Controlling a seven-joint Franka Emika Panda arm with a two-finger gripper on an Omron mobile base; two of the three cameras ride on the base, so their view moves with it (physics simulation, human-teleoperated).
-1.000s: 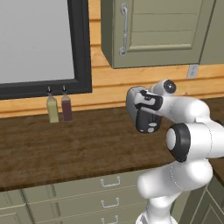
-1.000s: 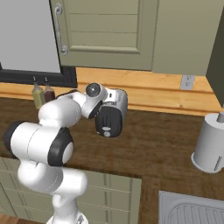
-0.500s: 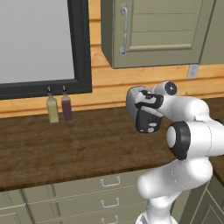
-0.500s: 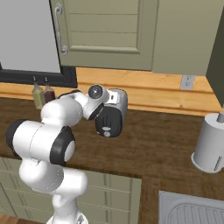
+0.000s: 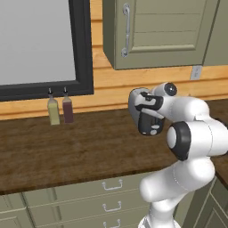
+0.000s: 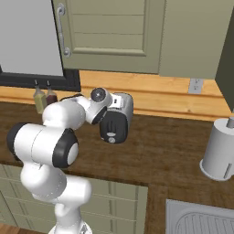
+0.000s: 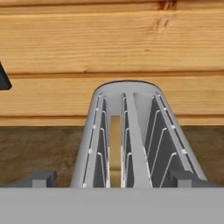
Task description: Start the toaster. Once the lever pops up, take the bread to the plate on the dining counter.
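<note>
The toaster (image 7: pixel 131 135) is silver with two long slots running toward the wood wall. A pale slice of bread (image 7: pixel 115 148) stands in its left slot; the right slot looks empty. My gripper (image 7: pixel 113 178) is open, its two dark fingertips (image 7: pixel 41 178) spread wide either side of the toaster's near end, touching nothing. From the base, the toaster (image 6: pixel 122 109) (image 5: pixel 149 122) sits at the back of the wood-topped counter (image 5: pixel 67 151), its dark end panel facing outward, with my wrist right beside it. The lever is hidden. The plate and the dining counter are out of view.
Two small bottles (image 5: pixel 60 110) stand against the wall left of the toaster, under a dark-framed window. A grey-white cylinder (image 6: pixel 220 148) stands on the counter at right, with a sink (image 6: pixel 201 219) in front of it. Cabinets (image 5: pixel 156 31) hang overhead; handled drawers are below.
The wrist has edged very slightly toward the toaster. The jaws stay wide and nothing else has moved.
</note>
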